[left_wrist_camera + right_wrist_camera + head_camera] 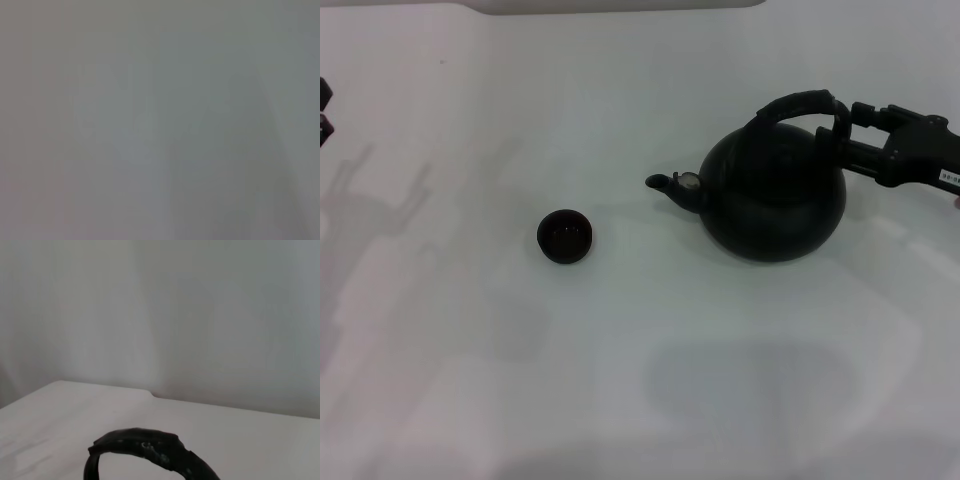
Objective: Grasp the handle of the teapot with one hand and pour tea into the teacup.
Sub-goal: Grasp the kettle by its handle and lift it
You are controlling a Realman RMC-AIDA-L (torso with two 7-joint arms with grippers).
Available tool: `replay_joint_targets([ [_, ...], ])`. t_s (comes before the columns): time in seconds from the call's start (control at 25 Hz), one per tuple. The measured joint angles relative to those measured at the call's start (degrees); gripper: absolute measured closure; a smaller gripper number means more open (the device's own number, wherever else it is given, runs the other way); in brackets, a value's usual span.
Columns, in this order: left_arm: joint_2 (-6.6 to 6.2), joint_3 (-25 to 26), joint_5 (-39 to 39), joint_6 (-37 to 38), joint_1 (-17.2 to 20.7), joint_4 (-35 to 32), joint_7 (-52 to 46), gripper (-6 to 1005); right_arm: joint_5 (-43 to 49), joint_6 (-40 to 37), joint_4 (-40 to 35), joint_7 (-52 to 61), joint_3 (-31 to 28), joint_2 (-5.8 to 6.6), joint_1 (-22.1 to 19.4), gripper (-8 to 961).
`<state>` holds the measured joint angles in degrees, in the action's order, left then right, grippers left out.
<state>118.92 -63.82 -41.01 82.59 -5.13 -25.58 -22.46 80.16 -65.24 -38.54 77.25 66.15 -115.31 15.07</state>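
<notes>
Approaching the handle [798, 104] from the desk's right edge, the right gripper [847, 128] sits at the rear end of the arch, one finger above and one below, just beside or touching it. Whether the fingers have closed onto the handle cannot be determined from the head view, and the right wrist view shows only the handle's arch from close range, not the fingers.

The teapot [775, 200] stands upright on the desk [620, 380] in the right half, its spout [672, 184] directed toward the left edge. The teacup [565, 236] stands near the desk's middle, well apart from the spout, upright and mouth up. Its contents cannot be made out (the interior reads uniformly dark).

The left gripper [325, 110] is parked at the far left edge, only partly in frame — finger state not visible. The left wrist view shows a blank surface.

Task progress — early stage, as judged:
- Reach to the handle: essentially done.
- Secure grasp: unconfirmed.
- Lift, carry toward the teacup, tilt and pour: remaining.
</notes>
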Motion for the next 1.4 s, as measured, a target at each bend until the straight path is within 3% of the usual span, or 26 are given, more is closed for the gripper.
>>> replay_joint_targets([
  [0.52, -0.09, 0.01, 0.0, -0.31, -0.21, 0.01, 0.05, 196, -0.04, 1.85, 0.05, -0.53, 0.44, 0.0, -0.43, 398],
  [1.4, -0.01, 0.13, 0.11, -0.33, -0.88, 1.02, 0.06, 199, -2.98, -1.4, -0.43, -3.15, 0.05, 0.01, -0.67, 488],
])
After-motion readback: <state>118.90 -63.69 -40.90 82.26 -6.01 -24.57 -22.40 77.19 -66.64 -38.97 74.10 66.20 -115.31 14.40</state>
